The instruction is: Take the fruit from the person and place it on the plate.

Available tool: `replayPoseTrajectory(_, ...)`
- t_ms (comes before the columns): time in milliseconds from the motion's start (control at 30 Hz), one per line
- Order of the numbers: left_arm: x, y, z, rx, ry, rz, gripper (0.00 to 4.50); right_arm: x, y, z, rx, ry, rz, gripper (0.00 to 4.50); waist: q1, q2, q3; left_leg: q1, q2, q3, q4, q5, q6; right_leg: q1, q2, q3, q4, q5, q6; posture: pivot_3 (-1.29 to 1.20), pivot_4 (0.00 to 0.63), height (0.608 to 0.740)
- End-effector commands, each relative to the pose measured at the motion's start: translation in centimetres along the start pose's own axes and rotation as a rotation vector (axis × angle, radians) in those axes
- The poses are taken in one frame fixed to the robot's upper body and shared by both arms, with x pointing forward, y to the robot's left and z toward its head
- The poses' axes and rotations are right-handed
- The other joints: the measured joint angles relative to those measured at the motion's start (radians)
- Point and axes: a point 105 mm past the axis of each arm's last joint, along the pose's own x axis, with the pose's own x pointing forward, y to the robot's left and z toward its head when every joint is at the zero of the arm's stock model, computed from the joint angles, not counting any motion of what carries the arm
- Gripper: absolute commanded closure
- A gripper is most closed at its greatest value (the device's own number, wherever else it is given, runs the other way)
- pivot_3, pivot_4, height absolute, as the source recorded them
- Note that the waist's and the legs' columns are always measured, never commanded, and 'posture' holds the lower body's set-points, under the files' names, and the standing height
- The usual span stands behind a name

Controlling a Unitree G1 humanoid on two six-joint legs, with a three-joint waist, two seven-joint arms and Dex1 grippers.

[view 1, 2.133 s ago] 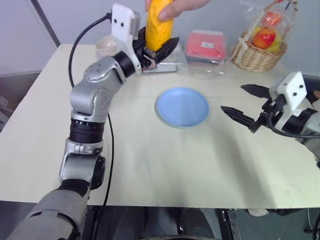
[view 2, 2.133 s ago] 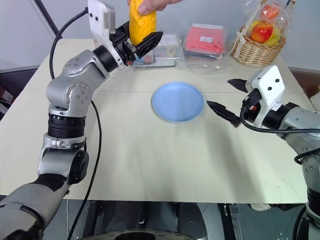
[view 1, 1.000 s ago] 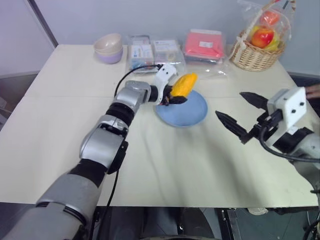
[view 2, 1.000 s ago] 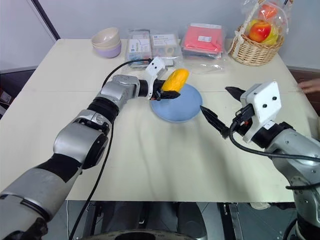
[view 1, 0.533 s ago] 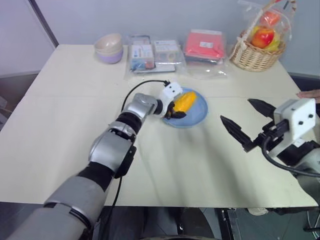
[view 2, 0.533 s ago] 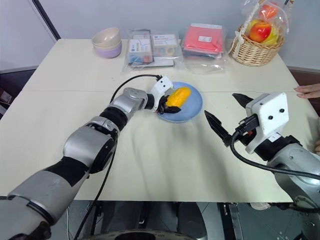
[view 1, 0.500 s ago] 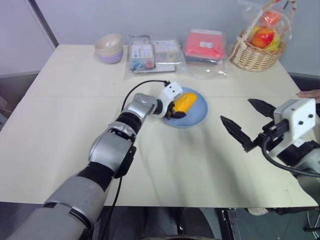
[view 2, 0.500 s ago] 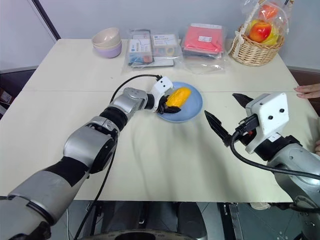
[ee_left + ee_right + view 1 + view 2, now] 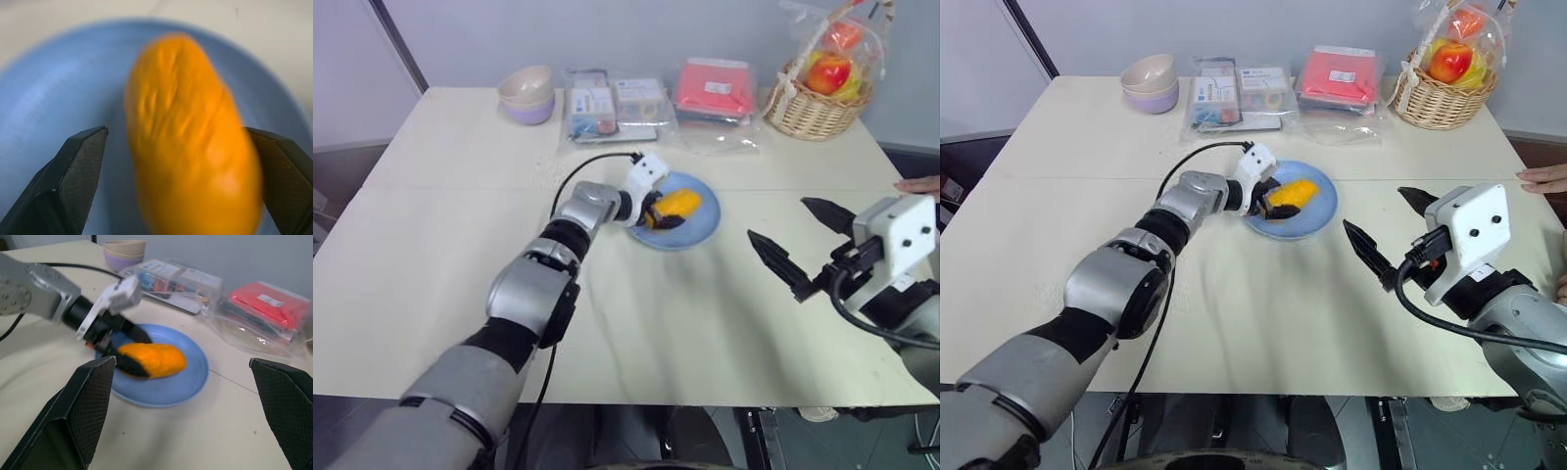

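Nearest, the right gripper (image 9: 1389, 243) is held above the bare table (image 9: 1263, 323), level and pointing toward the table's middle; its two black fingers stand wide apart with nothing between them. At the table's right edge a person's hand (image 9: 1542, 179) rests flat, fingertips pointing inward.

Farther in, the left arm reaches long and low across the table, its forearm nearly straight and its wrist angled toward the right, so that the left gripper (image 9: 659, 210) sits over the near-left part of the plate (image 9: 703, 224). The fruit (image 9: 674, 205) lies on the light-blue plate, lengthwise between the fingers. In the left wrist view the fingers (image 9: 76, 171) are spread; a gap shows between the fruit and one finger, while the other sits just beside its skin.

Farthest, along the back edge, stand the stacked bowls (image 9: 527, 94), two clear packets (image 9: 615, 103), a red packet (image 9: 716, 89) and a wrapped wicker basket (image 9: 815, 101) of fruit.
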Motion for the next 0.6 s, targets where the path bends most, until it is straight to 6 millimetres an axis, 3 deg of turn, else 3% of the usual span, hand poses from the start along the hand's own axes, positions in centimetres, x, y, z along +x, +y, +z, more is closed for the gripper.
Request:
replayPoseTrajectory(33, -1.4, 0.2, 6.3, 0.016, -0.192, -0.025, 0.01, -0.1, 0.0, 0.8, -0.036, -0.028, 0.010, 0.00, 0.000, 0.000, 0.000, 0.000, 0.000, 0.000, 0.000, 0.000, 0.000, 0.000, 0.000, 0.000, 0.000, 0.000, 0.000, 0.00, 0.150, 0.740)
replayPoseTrajectory(133, -3.3, 0.3, 8.9, -0.030, -0.293, -0.025, 0.01, 0.2, -0.1, 0.4, -0.048, -0.004, 0.041, 0.00, 0.000, 0.000, 0.000, 0.000, 0.000, 0.000, 0.000, 0.000, 0.000, 0.000, 0.000, 0.000, 0.000, 0.000, 0.000, 0.00, 0.150, 0.740)
replayPoseTrajectory(233, -6.1, 0.0, 9.7, 0.023, -0.332, -0.001, 0.01, 0.6, -0.3, 0.4, -0.060, 0.008, 0.079, 0.00, -0.009, 0.001, -0.001, 0.001, 0.001, 0.000, 0.000, 0.000, 0.000, 0.001, 0.000, 0.001, 0.000, 0.000, 0.000, 0.00, 0.150, 0.740)
replayPoseTrajectory(433, -13.2, -0.2, 7.3, 0.032, -0.256, 0.132, 0.01, 1.2, -1.7, -0.6, -0.100, 0.075, 0.151, 0.00, -0.008, 0.002, -0.001, 0.002, 0.002, 0.000, -0.001, 0.000, -0.001, 0.000, 0.002, 0.002, 0.001, 0.000, 0.000, 0.00, 0.150, 0.740)
replayPoseTrajectory(600, -16.3, -2.0, 5.4, 0.029, -0.182, 0.205, 0.01, 1.6, -2.3, -1.2, -0.106, 0.100, 0.202, 0.00, 0.011, 0.001, -0.001, 0.002, 0.001, -0.002, 0.002, 0.000, -0.001, 0.003, 0.000, 0.001, 0.000, 0.000, 0.000, 0.00, 0.150, 0.740)
